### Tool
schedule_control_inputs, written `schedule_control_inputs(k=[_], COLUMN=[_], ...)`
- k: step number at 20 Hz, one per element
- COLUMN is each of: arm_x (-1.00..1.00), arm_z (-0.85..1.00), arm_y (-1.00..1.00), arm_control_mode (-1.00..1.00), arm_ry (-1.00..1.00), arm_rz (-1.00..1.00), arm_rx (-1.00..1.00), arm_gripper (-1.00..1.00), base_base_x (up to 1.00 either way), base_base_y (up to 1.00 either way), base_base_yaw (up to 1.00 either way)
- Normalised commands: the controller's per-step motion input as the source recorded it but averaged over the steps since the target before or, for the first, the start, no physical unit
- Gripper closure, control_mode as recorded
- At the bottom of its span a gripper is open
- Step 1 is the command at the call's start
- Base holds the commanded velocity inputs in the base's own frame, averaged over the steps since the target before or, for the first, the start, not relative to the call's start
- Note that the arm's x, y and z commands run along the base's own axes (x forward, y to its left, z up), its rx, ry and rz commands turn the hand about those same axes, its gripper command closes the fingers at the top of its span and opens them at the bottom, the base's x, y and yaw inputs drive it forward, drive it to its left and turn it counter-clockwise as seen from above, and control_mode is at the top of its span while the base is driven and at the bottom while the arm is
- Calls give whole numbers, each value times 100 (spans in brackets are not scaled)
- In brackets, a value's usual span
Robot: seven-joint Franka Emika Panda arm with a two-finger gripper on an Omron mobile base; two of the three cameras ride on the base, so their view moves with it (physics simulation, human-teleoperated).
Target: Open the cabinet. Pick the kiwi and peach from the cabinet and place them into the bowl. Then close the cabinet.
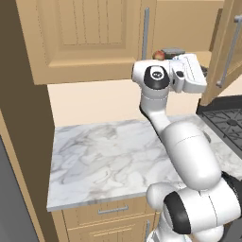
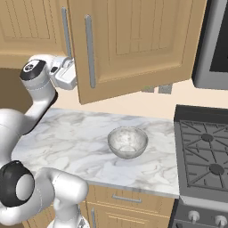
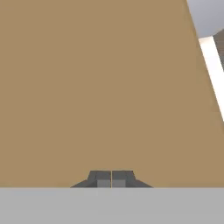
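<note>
the cabinet (image 1: 94, 38) hangs above the counter (image 1: 108, 151), its right door (image 2: 133, 40) swung open, stiff and light on its hinges. the peach (image 1: 160, 55) sits on the shelf inside, just beyond the hand; likely soft and easily bruised, best pinched across its middle. the gripper (image 3: 111, 178) is closed, empty. the bowl (image 2: 128, 142) waits near the stove (image 2: 205, 156), just left of it.

The cabinet (image 1: 90, 38) is seen at twelve o'clock, its right door swung open at two o'clock; the peach (image 1: 159, 55) is glimpsed inside; the marble counter (image 1: 104, 156) is spread below.
</note>
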Motion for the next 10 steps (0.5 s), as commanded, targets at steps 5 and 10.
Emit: schedule_control_inputs(k=[5, 10], arm_x=[-58, -53], arm_z=[0, 0], arm_y=[-66, -68], arm_control_mode=[-100, -100], arm_ry=[0, 0], arm_rz=[-8, -8], arm_rx=[-1, 0], arm_gripper=[100, 100], base_base_x=[0, 0], base_base_y=[0, 0], base_base_yaw=[0, 0])
